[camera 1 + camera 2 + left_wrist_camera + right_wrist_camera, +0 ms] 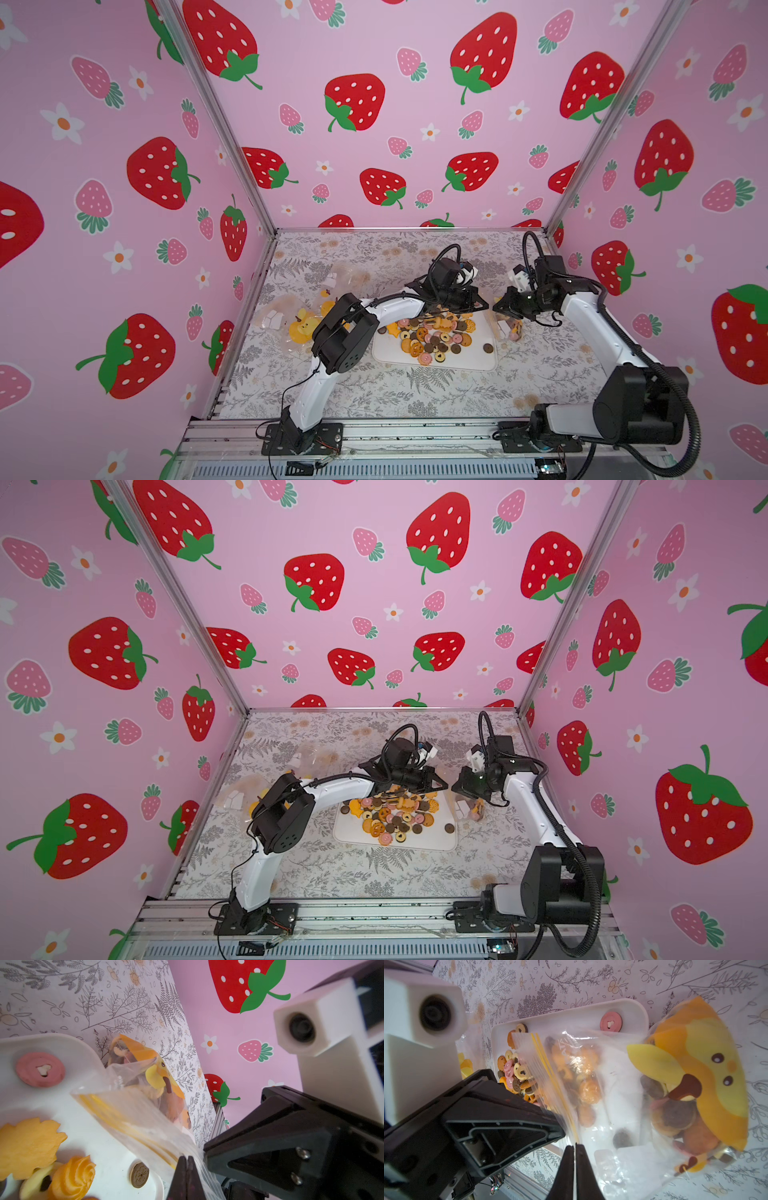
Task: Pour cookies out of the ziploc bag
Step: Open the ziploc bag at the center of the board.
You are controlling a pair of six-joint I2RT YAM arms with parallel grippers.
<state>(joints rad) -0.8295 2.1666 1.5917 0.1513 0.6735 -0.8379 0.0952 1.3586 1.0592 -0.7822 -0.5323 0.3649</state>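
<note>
The ziploc bag (612, 1088) hangs above the tabletop (415, 395) at 3 o'clock of the white tray (469, 361), cookies (588, 1088) inside. Left fingers (179, 1178) and right fingers (566, 1167) clench its zip rim. Likely light, limp, slippery film; better upended by its bottom corners.

left arm (390, 309) is reached fwd, elbow bent, wrist swung inward. left gripper (484, 306) is pinched tight, fingers (180, 1176) pressed flat together. right arm (582, 311) is stretched fwd, wrist angled inward. right gripper (497, 308) is likewise closed, fingers (566, 1167) nearly touching. both tips are set almost nose to nose.
</note>
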